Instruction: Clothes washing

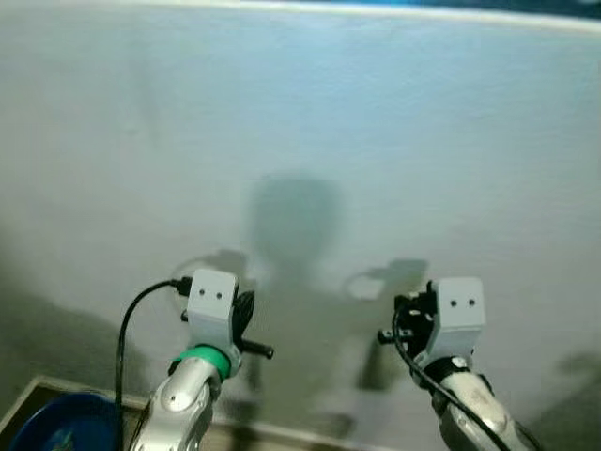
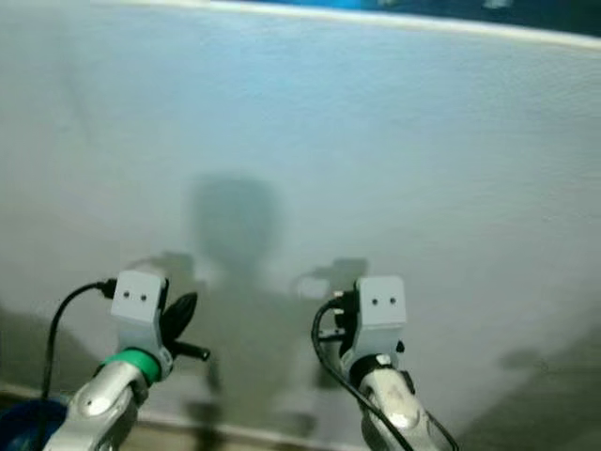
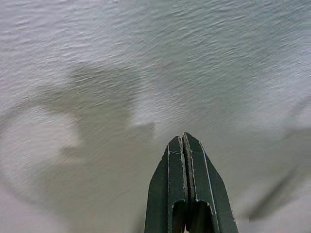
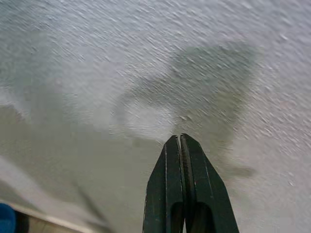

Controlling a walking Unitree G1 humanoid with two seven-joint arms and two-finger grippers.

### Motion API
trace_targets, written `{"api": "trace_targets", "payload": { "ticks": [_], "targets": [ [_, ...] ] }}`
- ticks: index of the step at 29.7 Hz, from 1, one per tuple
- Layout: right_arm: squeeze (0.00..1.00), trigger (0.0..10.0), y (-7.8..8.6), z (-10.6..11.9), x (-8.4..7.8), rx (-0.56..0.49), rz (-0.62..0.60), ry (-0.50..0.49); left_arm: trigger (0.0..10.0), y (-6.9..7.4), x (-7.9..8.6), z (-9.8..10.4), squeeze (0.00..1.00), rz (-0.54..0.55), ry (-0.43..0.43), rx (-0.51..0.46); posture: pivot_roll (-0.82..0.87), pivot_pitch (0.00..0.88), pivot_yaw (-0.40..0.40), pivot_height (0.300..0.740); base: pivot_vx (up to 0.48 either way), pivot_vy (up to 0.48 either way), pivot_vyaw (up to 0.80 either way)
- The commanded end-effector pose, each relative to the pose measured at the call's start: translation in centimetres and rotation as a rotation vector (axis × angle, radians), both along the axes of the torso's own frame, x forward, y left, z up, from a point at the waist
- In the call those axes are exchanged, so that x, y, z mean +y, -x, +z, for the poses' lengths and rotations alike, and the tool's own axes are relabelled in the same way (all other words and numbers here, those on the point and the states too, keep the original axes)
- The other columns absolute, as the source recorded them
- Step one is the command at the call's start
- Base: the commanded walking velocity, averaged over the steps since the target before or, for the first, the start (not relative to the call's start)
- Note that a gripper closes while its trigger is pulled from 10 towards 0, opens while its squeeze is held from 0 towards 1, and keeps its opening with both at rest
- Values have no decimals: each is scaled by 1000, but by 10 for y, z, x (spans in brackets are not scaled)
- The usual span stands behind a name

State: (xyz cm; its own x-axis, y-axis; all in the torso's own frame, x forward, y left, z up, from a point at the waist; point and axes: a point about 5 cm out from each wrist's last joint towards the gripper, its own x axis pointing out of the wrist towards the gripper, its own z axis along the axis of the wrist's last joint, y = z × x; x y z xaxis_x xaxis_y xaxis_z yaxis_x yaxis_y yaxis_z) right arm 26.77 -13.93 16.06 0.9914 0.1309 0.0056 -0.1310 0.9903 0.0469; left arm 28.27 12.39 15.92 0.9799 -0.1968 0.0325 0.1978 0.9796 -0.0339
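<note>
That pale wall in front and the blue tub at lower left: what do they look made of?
Pale grey-white wall: likely painted plaster, matte, with a fine grainy texture in the wrist views. Dark blue round tub: probably plastic, smooth with a slight sheen, though little of it shows.

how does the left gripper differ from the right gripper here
The left gripper sits on a wrist with a green band; the right gripper has no such band on its wrist. A blue basin lies below the left arm, not the right. Both grippers are shut and empty, pointing at the pale wall, which carries their shadows.
</note>
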Motion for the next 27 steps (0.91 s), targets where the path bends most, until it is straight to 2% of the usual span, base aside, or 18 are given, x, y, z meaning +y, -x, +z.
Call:
{"api": "trace_targets", "payload": {
  "ticks": [1,3,6,15,18,19,23,27],
  "targets": [
    [0,10000,2,-4,3,23,14,-5,10000,6,7,-4,0,10,-19,6,-36,60,17,740,0,480,0],
    [0,10000,3,-4,4,26,18,-7,10000,7,8,-3,0,9,-30,-4,-35,60,17,740,0,480,0],
    [0,10000,4,-6,7,32,31,-10,10000,9,10,-5,0,11,-62,-5,-32,64,19,740,0,0,0],
    [0,10000,3,-7,5,40,24,-15,10000,10,13,-4,0,9,-64,-2,-32,71,23,740,0,0,0],
    [0,10000,2,-8,4,40,34,6,10000,10,13,-4,0,14,-41,0,-30,71,24,740,0,0,0],
    [0,10000,2,-7,4,32,35,42,10000,10,14,-4,0,22,-31,5,-30,71,24,740,0,0,0],
    [0,10000,0,-1,7,1,54,63,10000,10,14,-1,0,22,-42,-4,-35,71,27,740,0,0,800],
    [0,10000,-1,6,13,-32,115,29,10000,13,14,0,0,-2,-84,-9,-35,70,30,740,0,0,800]
  ]
}}
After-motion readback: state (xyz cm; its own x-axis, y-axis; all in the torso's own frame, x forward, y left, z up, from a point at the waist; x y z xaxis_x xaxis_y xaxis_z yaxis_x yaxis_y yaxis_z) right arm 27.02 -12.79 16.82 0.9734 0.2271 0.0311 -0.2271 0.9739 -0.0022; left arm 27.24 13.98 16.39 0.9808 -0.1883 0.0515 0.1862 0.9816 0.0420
